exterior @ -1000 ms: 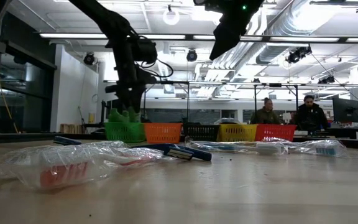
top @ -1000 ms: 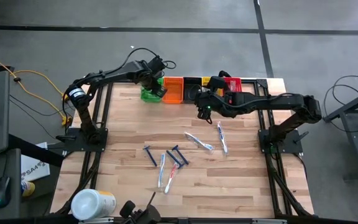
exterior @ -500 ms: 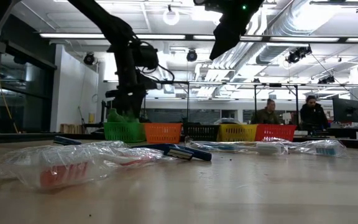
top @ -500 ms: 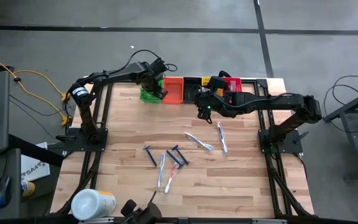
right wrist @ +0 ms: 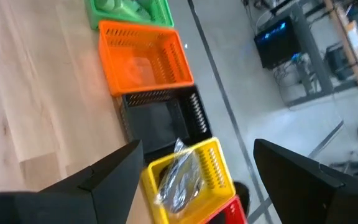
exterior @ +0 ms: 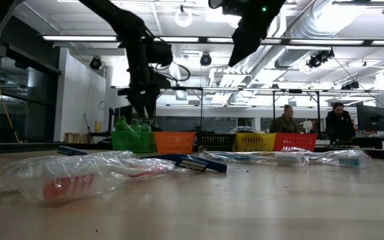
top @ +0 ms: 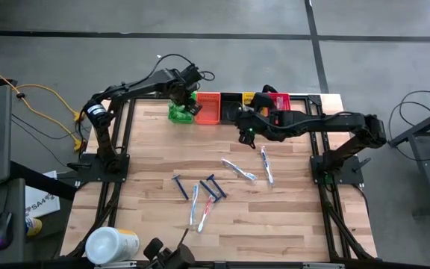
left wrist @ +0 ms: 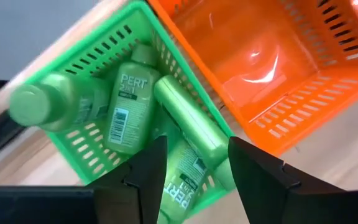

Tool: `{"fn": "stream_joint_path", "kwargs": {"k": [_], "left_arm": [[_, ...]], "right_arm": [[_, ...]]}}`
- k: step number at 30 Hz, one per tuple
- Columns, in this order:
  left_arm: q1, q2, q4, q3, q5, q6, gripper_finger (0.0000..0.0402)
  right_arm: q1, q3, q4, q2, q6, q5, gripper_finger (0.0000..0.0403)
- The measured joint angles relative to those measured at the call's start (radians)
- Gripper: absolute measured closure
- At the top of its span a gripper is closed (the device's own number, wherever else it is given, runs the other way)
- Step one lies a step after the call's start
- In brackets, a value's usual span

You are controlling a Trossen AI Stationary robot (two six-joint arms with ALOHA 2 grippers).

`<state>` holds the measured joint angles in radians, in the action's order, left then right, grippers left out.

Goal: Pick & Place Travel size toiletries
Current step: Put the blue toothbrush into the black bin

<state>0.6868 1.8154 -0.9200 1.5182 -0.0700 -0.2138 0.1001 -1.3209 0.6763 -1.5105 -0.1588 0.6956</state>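
Pale wood planks make up the table (top: 155, 224), with a row of coloured bins along its far edge. Above the green bin (left wrist: 98, 155) hangs the left gripper (left wrist: 194, 168), its fingers parted and holding nothing. Under it, three green bottles (left wrist: 126, 102) lie crowded in that bin, one standing on end with its cap up, the others flat with labels showing. Beside it the orange bin (left wrist: 272, 68) sits touching the green one.

Over the table near the black bin (right wrist: 157, 121), the right gripper (top: 242, 135) hangs in the air, fingers spread wide and bare. Next along, the yellow bin (right wrist: 188, 177) holds a clear-wrapped item, and a red bin (top: 279, 101) ends the row.

On the open wood lie the rest of the toiletries: two wrapped toothbrushes (top: 266, 165) near the right arm's base, and nearer the middle blue razors (top: 179, 186) with two more wrapped brushes between them. At the near left corner a white tub (top: 111, 243) stands upright. Two people show in the room beyond in the low view.
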Motion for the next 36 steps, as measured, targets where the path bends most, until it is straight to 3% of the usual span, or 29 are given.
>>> {"fn": "stream_joint_path", "kwargs": {"k": [4,7,11,23,30,36], "left_arm": [[-0.024,-0.050,-0.045,0.015,-0.059,0.017,0.0231],[-0.072,-0.125,-0.049,-0.012,-0.141,0.008,0.0231],[-0.149,-0.231,-0.022,-0.069,-0.185,0.003,0.0231],[-0.396,-0.656,0.226,-0.461,-0.227,-0.020,0.0231],[-0.550,-0.854,0.241,-0.596,-0.358,-0.060,0.0231],[-0.639,-0.937,0.247,-0.645,-0.410,-0.089,0.0231]], "right_arm": [[0.000,0.000,0.089,0.000,0.125,-0.061,0.0101],[0.000,0.000,0.168,0.000,0.228,-0.144,0.0101],[-0.022,0.003,0.218,0.000,0.310,-0.175,0.0101],[-0.134,0.011,0.494,0.000,0.832,-0.204,0.0101],[-0.243,0.145,0.515,0.000,1.127,-0.201,0.0101],[-0.273,0.244,0.514,0.000,1.297,-0.228,0.0101]]}}
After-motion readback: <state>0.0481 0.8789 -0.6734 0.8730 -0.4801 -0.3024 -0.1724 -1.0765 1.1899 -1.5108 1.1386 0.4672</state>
